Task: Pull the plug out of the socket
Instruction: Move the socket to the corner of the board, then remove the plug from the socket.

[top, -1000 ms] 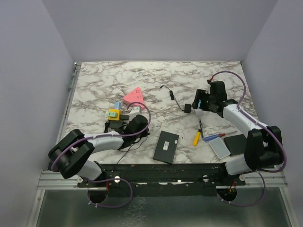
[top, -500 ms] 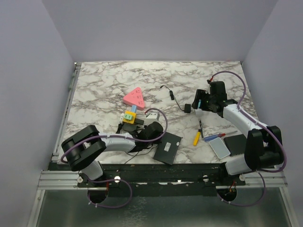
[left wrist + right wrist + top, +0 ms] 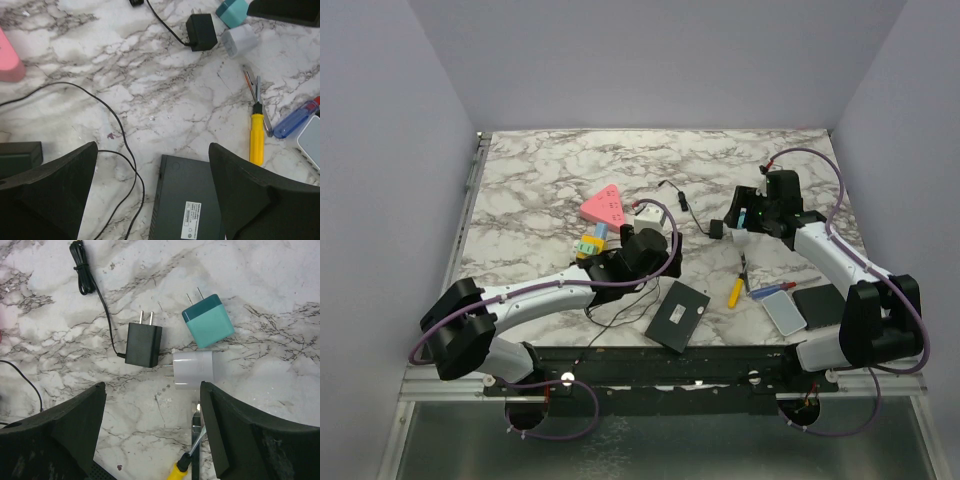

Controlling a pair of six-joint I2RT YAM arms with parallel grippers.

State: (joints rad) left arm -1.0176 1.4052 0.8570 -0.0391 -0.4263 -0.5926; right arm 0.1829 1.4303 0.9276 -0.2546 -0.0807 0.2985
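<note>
The pink triangular socket [image 3: 603, 205] lies mid-table; its edge shows in the left wrist view [image 3: 7, 62]. A yellow-green plug block [image 3: 588, 244] with a blue piece lies against the socket's lower corner; I cannot tell whether it is plugged in. My left gripper [image 3: 642, 258] hangs just right of that block, open and empty [image 3: 152, 150], over bare marble and a black box. My right gripper [image 3: 745, 215] is open [image 3: 152, 390] above a white plug [image 3: 194, 369], a teal plug [image 3: 208, 320] and a black adapter [image 3: 144, 344] with its cord.
A black box [image 3: 675, 312] lies near the front edge. A yellow screwdriver [image 3: 734, 292], a blue tool [image 3: 772, 291], a pale flat device [image 3: 785, 313] and a dark slab [image 3: 817, 298] sit at front right. A thin black cable [image 3: 117, 130] loops under the left gripper.
My left arm swung right with the yellow-green block, brought it next to the pink socket, then opened and let go. The right gripper opened slightly wider in place.
</note>
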